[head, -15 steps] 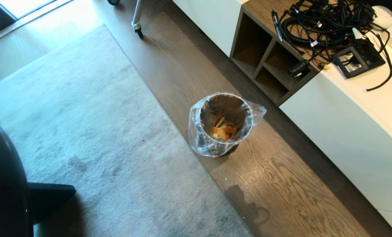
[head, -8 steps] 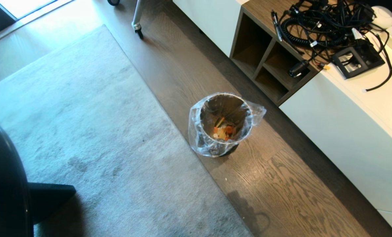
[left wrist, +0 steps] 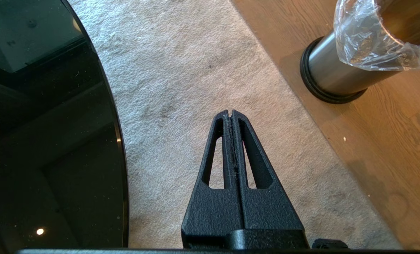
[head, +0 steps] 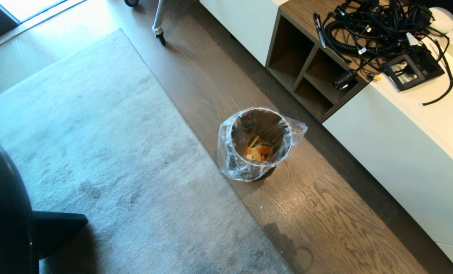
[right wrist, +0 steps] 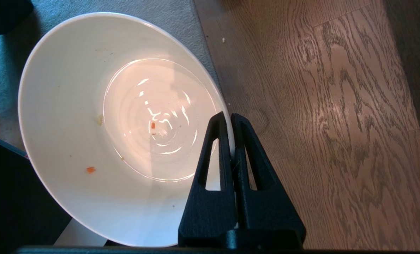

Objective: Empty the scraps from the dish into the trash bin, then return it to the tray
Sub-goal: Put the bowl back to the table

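Observation:
The steel trash bin [head: 257,144] with its clear liner stands on the wood floor at the rug's edge, and orange and pale scraps [head: 257,151] lie at its bottom. The bin [left wrist: 340,70] also shows in the left wrist view. My right gripper [right wrist: 229,115] is shut on the rim of the white dish [right wrist: 90,141], which holds only a few tiny orange crumbs and hangs over the floor and rug edge. My left gripper [left wrist: 229,113] is shut on nothing above the rug. Neither arm shows in the head view. The tray is out of view.
A glossy black round tabletop [left wrist: 47,141] is beside the left gripper, its edge [head: 2,213] at the head view's lower left. A white and wood cabinet [head: 394,144] with a tangle of cables [head: 371,30] runs along the right. A grey rug [head: 97,152] covers the floor on the left.
The shadow on the wood floor near the bottom of the head view has slid slightly toward the bottom edge. The bin and the rest have not moved.

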Motion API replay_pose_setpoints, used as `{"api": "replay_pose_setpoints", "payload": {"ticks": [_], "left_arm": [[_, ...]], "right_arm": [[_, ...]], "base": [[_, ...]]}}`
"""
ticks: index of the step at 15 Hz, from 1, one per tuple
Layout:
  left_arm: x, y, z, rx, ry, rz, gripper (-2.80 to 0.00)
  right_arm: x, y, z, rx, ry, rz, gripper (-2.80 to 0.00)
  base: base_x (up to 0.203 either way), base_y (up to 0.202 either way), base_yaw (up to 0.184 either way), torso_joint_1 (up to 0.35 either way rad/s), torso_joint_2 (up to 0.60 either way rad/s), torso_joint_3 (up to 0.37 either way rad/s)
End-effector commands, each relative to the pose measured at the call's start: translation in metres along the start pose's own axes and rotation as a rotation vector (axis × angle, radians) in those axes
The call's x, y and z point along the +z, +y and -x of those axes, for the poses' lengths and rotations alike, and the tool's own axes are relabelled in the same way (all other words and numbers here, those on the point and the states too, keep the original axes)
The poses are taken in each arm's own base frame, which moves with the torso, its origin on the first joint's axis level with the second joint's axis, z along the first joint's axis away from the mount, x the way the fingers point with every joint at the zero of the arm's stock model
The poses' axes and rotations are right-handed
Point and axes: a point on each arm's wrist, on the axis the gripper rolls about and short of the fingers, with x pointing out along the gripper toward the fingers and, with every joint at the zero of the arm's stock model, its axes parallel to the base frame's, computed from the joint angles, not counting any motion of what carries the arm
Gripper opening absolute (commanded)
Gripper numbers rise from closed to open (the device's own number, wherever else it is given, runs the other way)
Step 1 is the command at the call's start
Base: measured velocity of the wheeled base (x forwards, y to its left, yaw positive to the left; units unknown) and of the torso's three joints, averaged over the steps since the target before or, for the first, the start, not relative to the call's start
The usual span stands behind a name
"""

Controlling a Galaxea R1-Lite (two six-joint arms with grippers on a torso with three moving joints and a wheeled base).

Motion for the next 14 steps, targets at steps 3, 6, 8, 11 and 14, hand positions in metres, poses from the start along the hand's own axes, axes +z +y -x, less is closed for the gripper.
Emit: {"api": "replay_pose_setpoints", "payload": {"ticks": [3,6,8,11,14], "left_arm": [[0.0000,0.0000,0.0000,0.000,-0.001,0.001,-2.80],[0.0001,0.0000,0.0000,0.000,-0.002,0.001,-2.80],[0.0000,0.0000,0.0000,0.000,-0.001,0.001,-2.80],[0.0000,0.0000,0.0000,0.000,-0.001,0.001,-2.80],[0.0002,0.0000,0.0000,0.000,-0.002,0.001,-2.80]], "right_arm": [[0.0002,0.0000,-0.0001,-0.006,0.000,-0.002,-2.80],[0.0002,0.0004,-0.0002,-0.141,-0.002,-0.043,-2.80],[0.0003,0.0005,-0.0004,-0.209,-0.002,-0.064,-2.80],[0.0006,0.0004,-0.0016,-0.340,0.009,-0.107,-2.80],[0.0004,0.0007,-0.0008,-0.349,-0.007,-0.107,-2.80]], "base": [[0.000,0.000,0.000,0.000,0.00,0.000],[0.000,0.000,0.000,0.000,0.00,0.000],[0.000,0.000,0.000,0.000,0.00,0.000],[0.000,0.000,0.000,0.000,0.00,0.000],[0.000,0.000,0.000,0.000,0.00,0.000]]}}
